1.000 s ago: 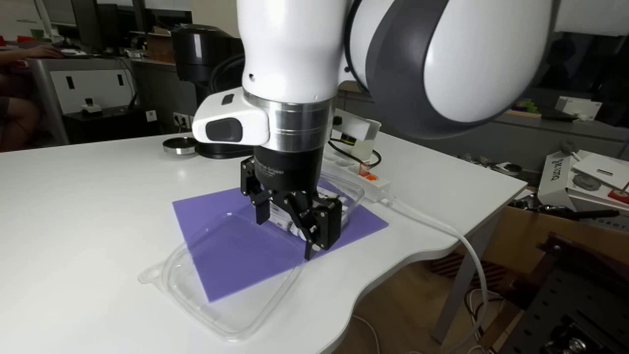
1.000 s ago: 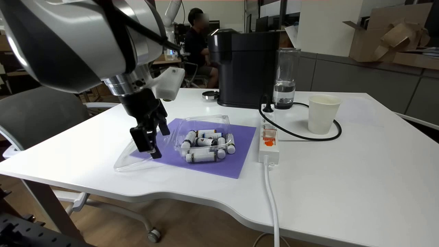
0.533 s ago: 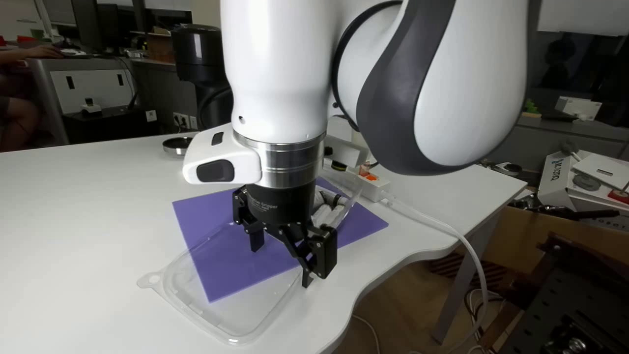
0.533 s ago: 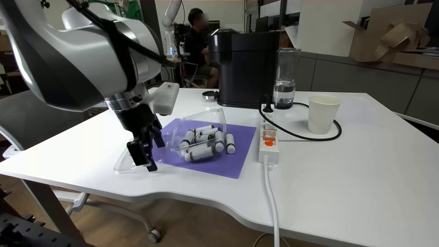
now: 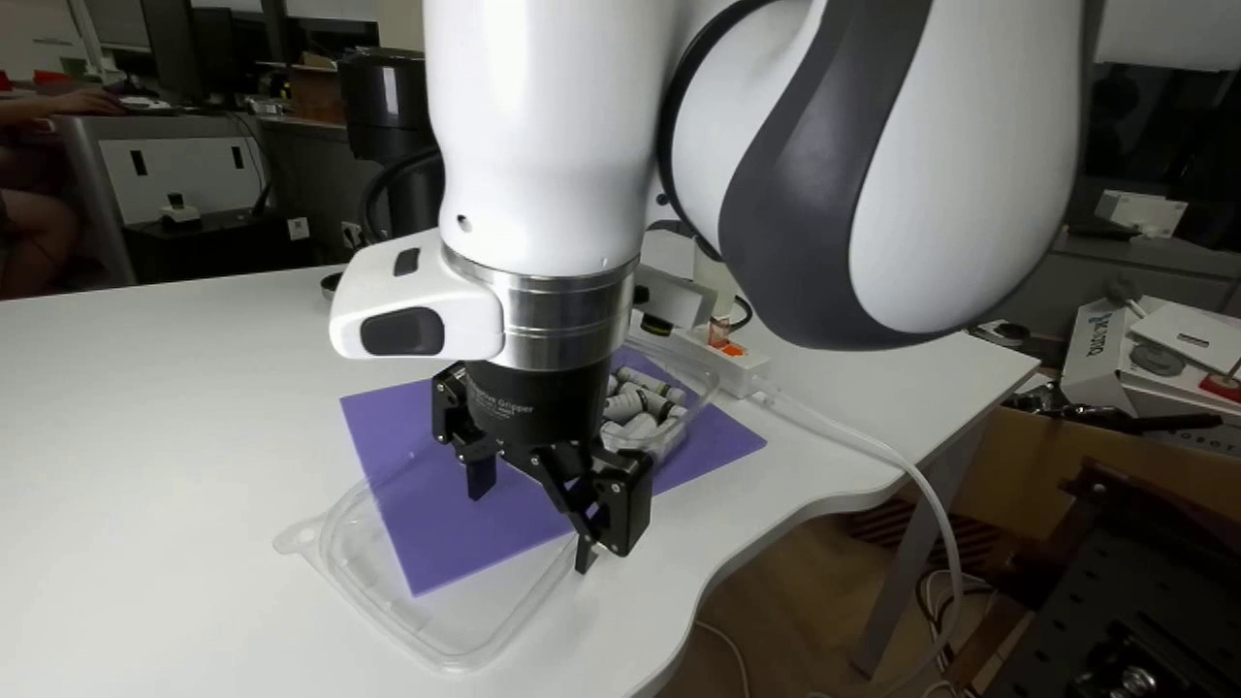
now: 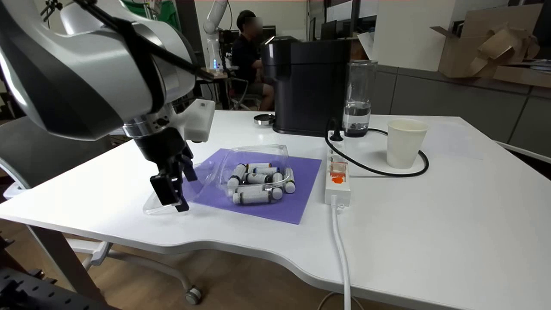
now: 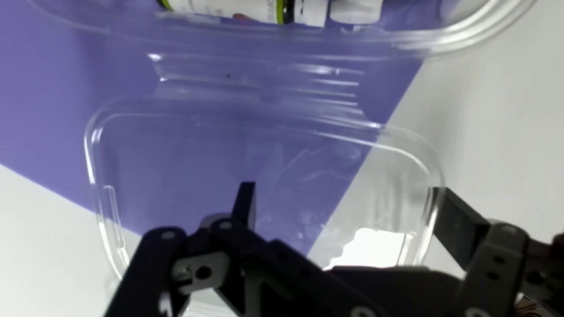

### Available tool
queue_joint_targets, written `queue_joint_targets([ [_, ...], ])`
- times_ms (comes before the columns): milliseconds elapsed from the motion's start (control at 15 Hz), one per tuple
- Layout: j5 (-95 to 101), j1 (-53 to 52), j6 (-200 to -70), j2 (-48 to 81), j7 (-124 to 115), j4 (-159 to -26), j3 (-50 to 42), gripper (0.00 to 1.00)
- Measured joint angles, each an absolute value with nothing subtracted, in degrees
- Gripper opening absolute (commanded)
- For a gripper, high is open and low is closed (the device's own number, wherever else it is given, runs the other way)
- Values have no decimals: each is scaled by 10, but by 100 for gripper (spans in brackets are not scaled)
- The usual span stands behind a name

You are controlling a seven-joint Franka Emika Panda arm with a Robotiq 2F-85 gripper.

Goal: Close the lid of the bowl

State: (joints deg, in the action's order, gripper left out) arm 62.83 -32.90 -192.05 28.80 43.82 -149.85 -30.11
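Parted fingers (image 7: 462, 226) flank one edge of the clear lid (image 7: 286, 176).

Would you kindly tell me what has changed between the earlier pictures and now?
The gripper has come down toward the lid and shifted away from the bowl. The bowl, tipped up half a second ago, lies flat on the purple mat again. The gripper is open; no grasp or release shows. The lid remains open, and the white cup and power strip have not moved.
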Motion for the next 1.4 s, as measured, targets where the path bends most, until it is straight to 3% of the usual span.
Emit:
queue_joint_targets([
  [533, 624, -362, -1925, 244, 438, -1546, -343, 100],
  [1400, 582, -425, -1954, 292, 448, -1540, -397, 100],
])
